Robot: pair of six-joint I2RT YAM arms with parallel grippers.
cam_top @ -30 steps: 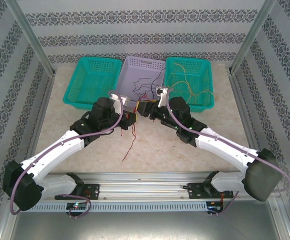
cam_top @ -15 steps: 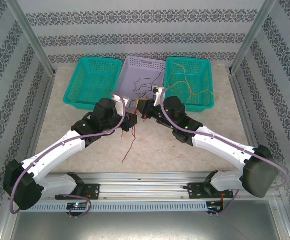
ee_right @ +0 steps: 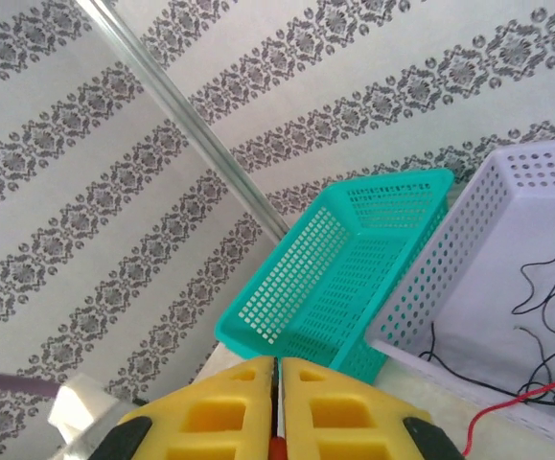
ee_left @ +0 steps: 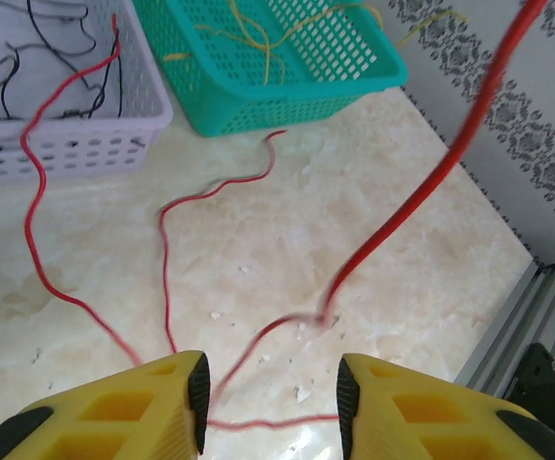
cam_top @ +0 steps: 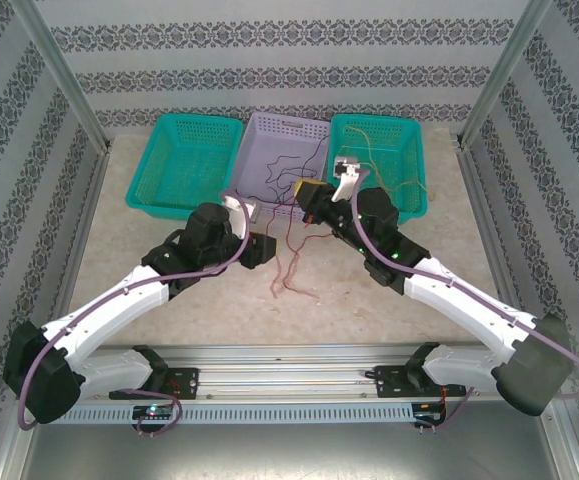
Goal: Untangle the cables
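1. Top external view: the right fingers (cam_top: 301, 198) are closed on the red cable (cam_top: 289, 262). It hangs from them to a loose squiggle on the bench (cam_top: 439, 250), in front of the lavender basket (cam_top: 269, 135). The left fingers (cam_top: 264, 250) sit low, just beside the hanging strand. Dark cables (cam_top: 284, 172) lie in the lavender basket, and yellow-green cables (cam_top: 369, 160) lie in the right teal basket (cam_top: 379, 120).

2. Left wrist view: the left fingers (ee_left: 198, 398) are partly open and grip nothing. The red cable (ee_left: 162, 240) winds over the bench (ee_left: 430, 316) beneath them. One stretch climbs the wall of the lavender basket (ee_left: 66, 153) towards the dark cables (ee_left: 9, 86). Another stretch rises, blurred, to the upper right.

3. Right wrist view: the right fingers (ee_right: 277, 402) are pressed together, with a speck of red at their seam, probably the pinched cable. The red cable (ee_right: 512, 395) runs towards the lavender basket (ee_right: 469, 240).

4. Judgement: the step looks like drawing the red cable clear of the dark ones. It would go best with a slow lift, with the left fingers closing low on the strand to steady it. The lift should stop if dark cables ride up the basket wall.
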